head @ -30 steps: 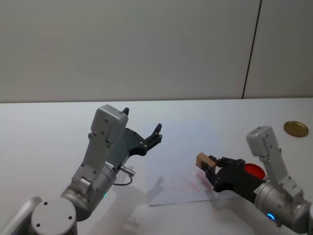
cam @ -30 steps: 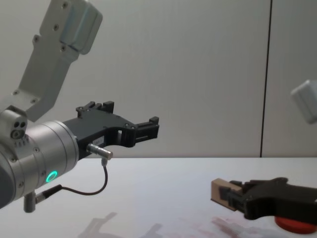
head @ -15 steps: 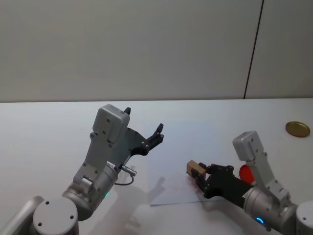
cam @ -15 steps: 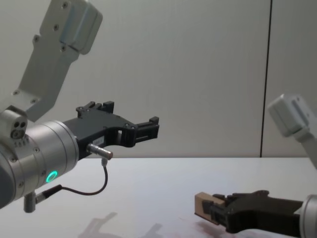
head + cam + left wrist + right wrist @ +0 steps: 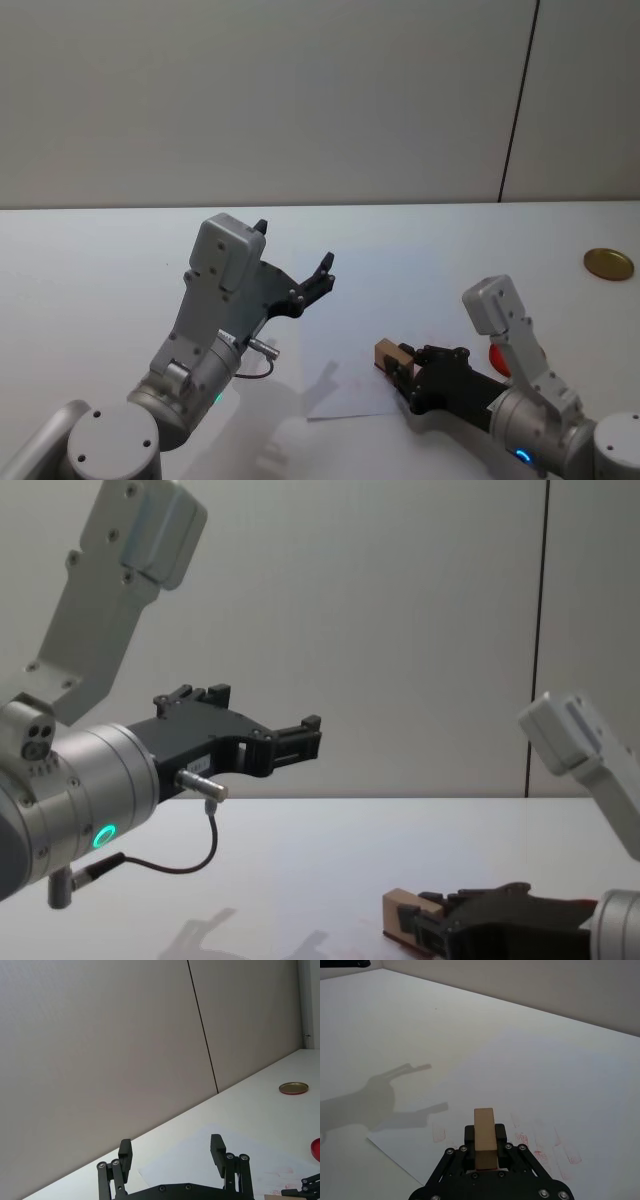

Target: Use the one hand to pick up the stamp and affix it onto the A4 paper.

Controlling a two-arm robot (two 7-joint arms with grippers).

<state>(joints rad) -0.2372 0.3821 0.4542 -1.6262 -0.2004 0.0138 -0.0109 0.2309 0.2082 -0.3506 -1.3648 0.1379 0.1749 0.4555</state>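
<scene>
My right gripper [image 5: 405, 364] is shut on the stamp [image 5: 390, 352], a small tan wooden block, and holds it low over the near left part of the A4 paper [image 5: 385, 285]. In the right wrist view the stamp [image 5: 484, 1134] sticks out from between the black fingers, with smudged red prints [image 5: 540, 1144] on the A4 paper [image 5: 545, 1080] just beyond it. Whether the stamp touches the sheet I cannot tell. The chest view shows the stamp [image 5: 398, 916] close to the tabletop. My left gripper [image 5: 310, 285] hangs open and raised to the left, nothing in it.
A red ink pad [image 5: 497, 354] lies on the table behind my right arm, partly hidden. At the far right of the table lies a round gold lid [image 5: 608, 263]. My left arm casts a shadow [image 5: 390, 1090] on the table left of the sheet.
My right gripper has carried the stamp leftward and lower, toward the near left corner of the paper. The left arm has not moved.
</scene>
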